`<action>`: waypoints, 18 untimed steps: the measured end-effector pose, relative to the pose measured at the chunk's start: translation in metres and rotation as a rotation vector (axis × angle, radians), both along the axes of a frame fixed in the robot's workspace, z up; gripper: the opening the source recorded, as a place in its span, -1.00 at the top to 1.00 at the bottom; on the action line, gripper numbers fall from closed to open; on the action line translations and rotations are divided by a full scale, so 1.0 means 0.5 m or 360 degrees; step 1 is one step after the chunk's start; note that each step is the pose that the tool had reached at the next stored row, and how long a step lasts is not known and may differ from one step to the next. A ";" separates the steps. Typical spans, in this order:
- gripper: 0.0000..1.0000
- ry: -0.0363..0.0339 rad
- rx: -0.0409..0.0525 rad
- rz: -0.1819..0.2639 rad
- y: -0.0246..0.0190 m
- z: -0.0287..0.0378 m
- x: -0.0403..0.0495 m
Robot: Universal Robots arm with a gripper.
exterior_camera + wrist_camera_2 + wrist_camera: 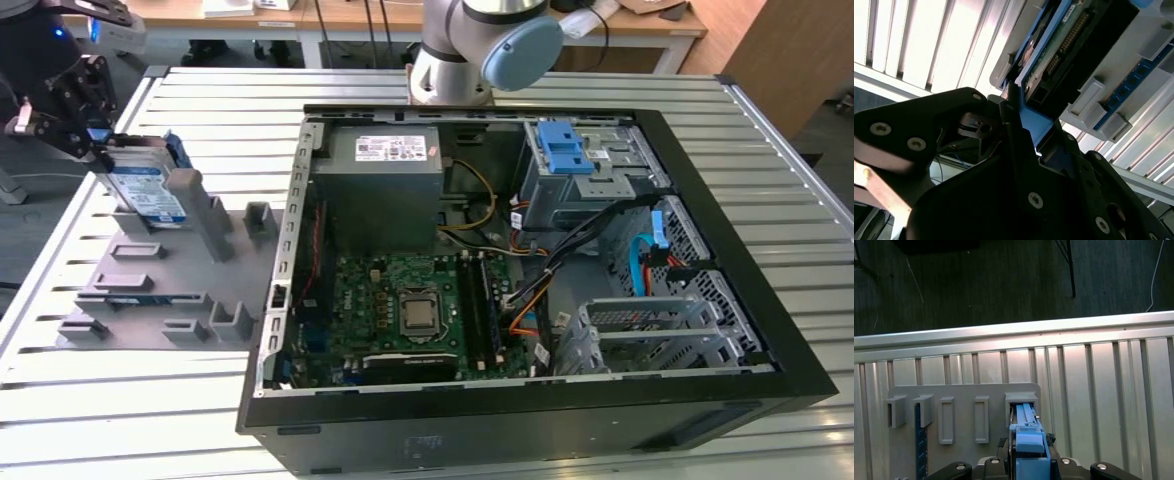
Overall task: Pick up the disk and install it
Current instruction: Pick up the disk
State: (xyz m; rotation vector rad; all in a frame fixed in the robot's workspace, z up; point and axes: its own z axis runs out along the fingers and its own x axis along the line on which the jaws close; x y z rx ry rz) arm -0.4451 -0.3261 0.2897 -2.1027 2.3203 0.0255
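Pincer (103,150) clamps disk (144,195) standing in grey rack (160,290).

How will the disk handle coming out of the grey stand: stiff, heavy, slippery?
The disk is a metal slab, so probably stiff and heavy for its size. The gripper pinches its blue plastic bracket, which may slip. Standing on edge in the stand, it could tip.

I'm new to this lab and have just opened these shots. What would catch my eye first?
The open black computer case, lying on its side on the slatted metal table with its green motherboard exposed, dominates the exterior view. At the exterior view's left, the gripper grips the blue-framed disk, which stands on edge at a grey holder rack.
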 end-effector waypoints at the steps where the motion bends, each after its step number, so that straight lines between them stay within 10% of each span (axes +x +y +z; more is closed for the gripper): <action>1: 0.26 0.0000 0.0000 0.0000 0.0000 0.000 0.000; 18: 0.26 0.0000 -0.0001 0.0106 -0.0010 0.000 0.000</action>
